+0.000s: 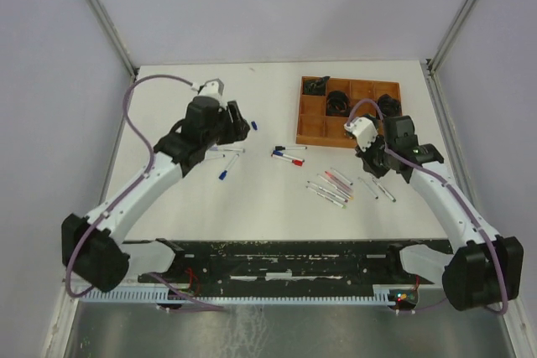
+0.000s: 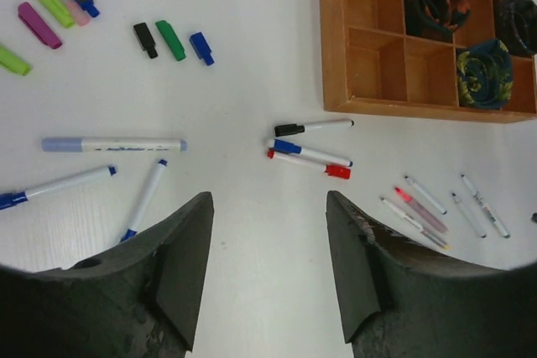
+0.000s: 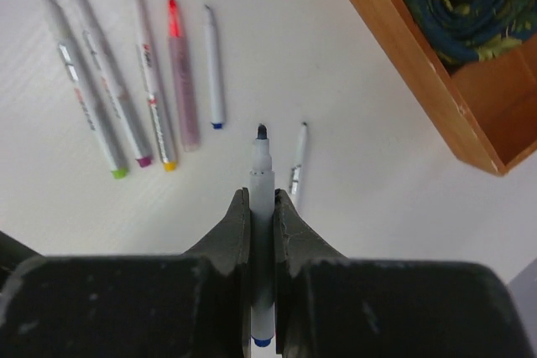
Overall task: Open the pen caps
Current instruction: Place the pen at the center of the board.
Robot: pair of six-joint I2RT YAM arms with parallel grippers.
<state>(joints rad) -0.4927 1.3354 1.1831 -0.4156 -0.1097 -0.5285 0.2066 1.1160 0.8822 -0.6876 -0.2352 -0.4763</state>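
In the middle of the counter (image 1: 252, 199), off the lower left corner of the tray (image 1: 299, 115), lie three capped pens (image 2: 309, 150), between my two arms. My left end effector (image 2: 268, 207) hangs wide and empty. The trio sits just ahead of it in its wrist view, long axes running left to right, in line with the jaw gap, so I reckon the wrist must turn to pinch across a barrel. My right end effector (image 3: 262, 199) is clamped narrow on a bare-tipped pen (image 3: 262, 165), near the row of uncapped pens (image 3: 143, 81). Loose caps (image 2: 172, 39) lie at the upper left of the left wrist view.
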